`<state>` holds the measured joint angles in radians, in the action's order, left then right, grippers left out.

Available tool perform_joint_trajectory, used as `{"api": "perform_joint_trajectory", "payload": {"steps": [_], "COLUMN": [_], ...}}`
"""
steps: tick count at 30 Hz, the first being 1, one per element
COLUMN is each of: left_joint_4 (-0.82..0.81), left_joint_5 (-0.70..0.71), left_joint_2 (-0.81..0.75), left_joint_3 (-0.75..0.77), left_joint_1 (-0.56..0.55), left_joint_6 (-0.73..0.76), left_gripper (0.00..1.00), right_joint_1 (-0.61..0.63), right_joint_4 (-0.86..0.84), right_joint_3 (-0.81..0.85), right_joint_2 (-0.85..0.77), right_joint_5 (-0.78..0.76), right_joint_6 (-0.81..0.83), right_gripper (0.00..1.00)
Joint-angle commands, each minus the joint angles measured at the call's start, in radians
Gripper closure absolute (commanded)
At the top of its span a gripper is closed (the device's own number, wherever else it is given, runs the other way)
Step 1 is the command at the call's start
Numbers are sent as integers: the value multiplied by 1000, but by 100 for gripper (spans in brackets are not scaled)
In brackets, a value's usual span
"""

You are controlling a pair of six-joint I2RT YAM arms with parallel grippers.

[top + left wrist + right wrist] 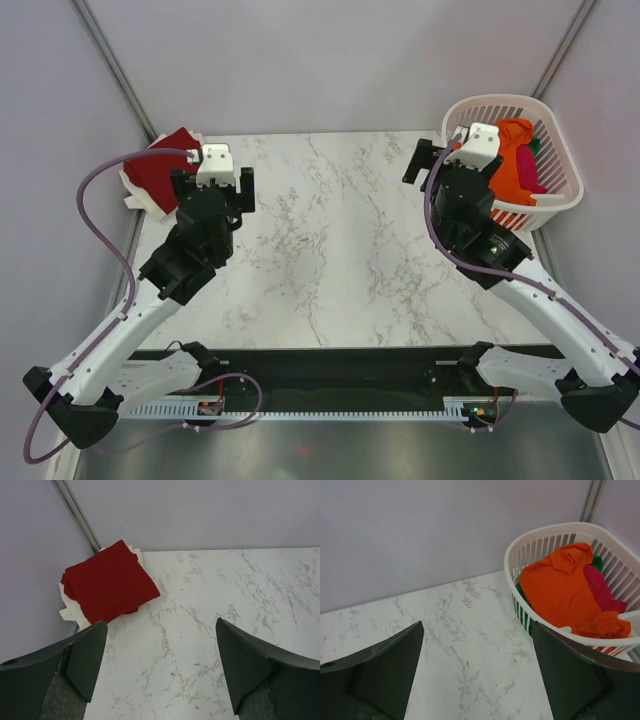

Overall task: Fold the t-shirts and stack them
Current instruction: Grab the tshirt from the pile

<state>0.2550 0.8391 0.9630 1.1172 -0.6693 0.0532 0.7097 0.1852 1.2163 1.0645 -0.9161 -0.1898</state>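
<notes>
A folded dark red t-shirt [165,170] lies at the table's far left corner, also in the left wrist view [107,582]. My left gripper [213,185] hangs above the table just right of it, open and empty [160,670]. The orange t-shirt [512,160] lies crumpled on top in the white basket [565,160], over the magenta-pink t-shirt [532,182] and the green t-shirt [536,145]. The right wrist view shows the orange [560,587], pink [600,590] and green [597,561] shirts too. My right gripper [455,165] is open and empty [477,670], just left of the basket [540,535].
A white flat piece [67,612] sticks out from under the red shirt. Grey walls close the table at the back and sides. The marble tabletop [330,240] spreads between the two arms.
</notes>
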Motion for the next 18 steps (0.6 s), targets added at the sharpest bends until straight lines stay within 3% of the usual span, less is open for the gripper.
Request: {"api": "perform_joint_trajectory", "payload": {"steps": [1,3,4,6,7,10,13,18], "left_joint_4": [-22,-23,-22,-22,-22,-23,-22,-20], "left_joint_5": [11,-11,-12,-12,-15,-25,-20,-32], "left_joint_2": [-38,-56,-58,-67,-69,-84,-79,-70], "left_joint_3": [-26,-34,-34,-34,-36,-45,-45,-45], "left_joint_1": [-1,-1,-1,-1,-1,-1,-1,-1], "left_joint_6": [22,14,14,14,13,7,10,8], "left_gripper": [4,4,4,4,4,5,5,5], "right_joint_1": [10,11,1,-56,-161,-367,-532,-804], "right_joint_4": [-13,-97,-113,-10,72,252,318,367], "right_joint_3": [92,97,139,253,407,605,722,776], "right_joint_2": [40,77,103,237,330,441,535,684], "right_joint_5": [34,16,-72,-93,-11,195,292,595], "right_joint_6": [125,191,264,253,130,-26,-108,-275], "right_gripper": [2,2,2,2,2,2,2,7]}}
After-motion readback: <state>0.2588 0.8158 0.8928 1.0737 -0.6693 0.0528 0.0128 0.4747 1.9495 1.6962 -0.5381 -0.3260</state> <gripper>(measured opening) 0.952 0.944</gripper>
